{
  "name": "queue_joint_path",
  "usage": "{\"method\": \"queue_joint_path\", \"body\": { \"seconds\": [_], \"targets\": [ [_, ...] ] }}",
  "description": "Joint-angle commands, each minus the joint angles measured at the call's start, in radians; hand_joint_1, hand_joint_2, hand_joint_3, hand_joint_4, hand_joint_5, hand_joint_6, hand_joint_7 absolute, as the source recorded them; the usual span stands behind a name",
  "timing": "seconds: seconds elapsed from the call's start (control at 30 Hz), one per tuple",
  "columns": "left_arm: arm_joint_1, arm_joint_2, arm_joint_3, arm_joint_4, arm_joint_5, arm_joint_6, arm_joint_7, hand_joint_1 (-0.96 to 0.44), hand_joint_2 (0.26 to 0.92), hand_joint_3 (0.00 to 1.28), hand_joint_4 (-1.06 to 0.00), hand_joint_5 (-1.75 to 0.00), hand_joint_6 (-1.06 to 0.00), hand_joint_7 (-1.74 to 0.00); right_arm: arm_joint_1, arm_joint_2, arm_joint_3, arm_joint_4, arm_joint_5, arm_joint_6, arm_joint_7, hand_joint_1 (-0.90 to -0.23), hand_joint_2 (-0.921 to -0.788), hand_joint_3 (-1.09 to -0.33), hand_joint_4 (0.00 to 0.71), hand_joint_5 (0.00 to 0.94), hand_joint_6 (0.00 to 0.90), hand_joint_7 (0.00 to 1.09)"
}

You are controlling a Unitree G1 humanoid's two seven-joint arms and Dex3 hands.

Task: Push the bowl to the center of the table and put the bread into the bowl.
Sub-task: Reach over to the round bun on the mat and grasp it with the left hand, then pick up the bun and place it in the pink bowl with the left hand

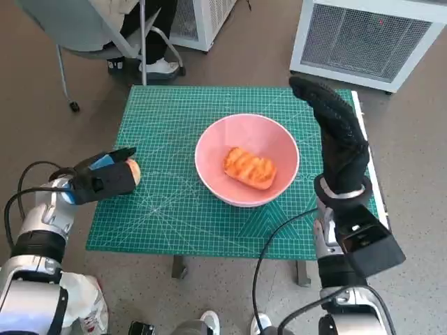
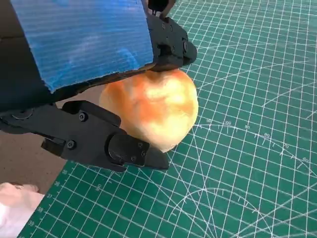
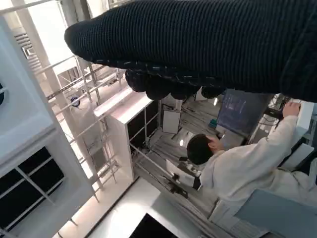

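Left hand [image 2: 89, 84] wrapped round a round bun [image 2: 156, 109] at the near-left edge of the green mat [image 1: 174, 209]; best lifted clear before swinging right over the pink bowl [image 1: 209, 150], already holding 1 bread piece [image 1: 249, 168]; release low. Right hand [image 1: 339, 132] raised off the bowl's right side, fingers straight, empty; chair [image 1: 84, 28] and white cabinets [image 1: 370, 35] well apart.
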Motion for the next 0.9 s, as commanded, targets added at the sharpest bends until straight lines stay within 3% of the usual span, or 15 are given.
{"method": "queue_joint_path", "body": {
  "seconds": [0.03,0.13,0.23,0.47,0.9],
  "targets": [
    [0.021,-0.023,-0.015,0.013,0.011,-0.028,0.031,-0.04,0.919,0.11,-0.65,-0.9,-0.56,-0.89,0.024,-0.001,0.002,-0.003,-0.009,0.019,-0.005,-0.567,-0.921,-0.822,0.297,0.016,-0.001,0.74],
    [0.028,-0.019,-0.015,-0.002,0.006,-0.05,0.051,-0.01,0.92,0.09,-0.65,-1.11,-0.59,-1.09,0.029,-0.001,0.002,-0.01,-0.012,0.023,-0.006,-0.562,-0.921,-0.824,0.297,0.016,-0.001,0.73],
    [0.03,-0.01,-0.013,-0.027,0.002,-0.067,0.053,0.0,0.92,0.08,-0.66,-1.17,-0.61,-1.14,0.032,-0.001,0.002,-0.015,-0.013,0.026,-0.007,-0.558,-0.921,-0.825,0.297,0.016,-0.001,0.73],
    [0.041,0.015,0.026,-0.144,-0.035,-0.079,0.029,0.0,0.92,0.08,-0.68,-1.19,-0.61,-1.17,0.038,-0.003,0.003,-0.026,-0.007,0.035,-0.004,-0.549,-0.921,-0.828,0.296,0.016,-0.001,0.73],
    [0.117,-0.011,0.164,-0.601,-0.153,-0.021,0.004,0.0,0.92,0.08,-0.69,-1.15,-0.6,-1.21,0.044,-0.001,0.008,-0.029,0.002,0.043,0.003,-0.541,-0.921,-0.833,0.299,0.018,-0.001,0.73]
  ]
}}
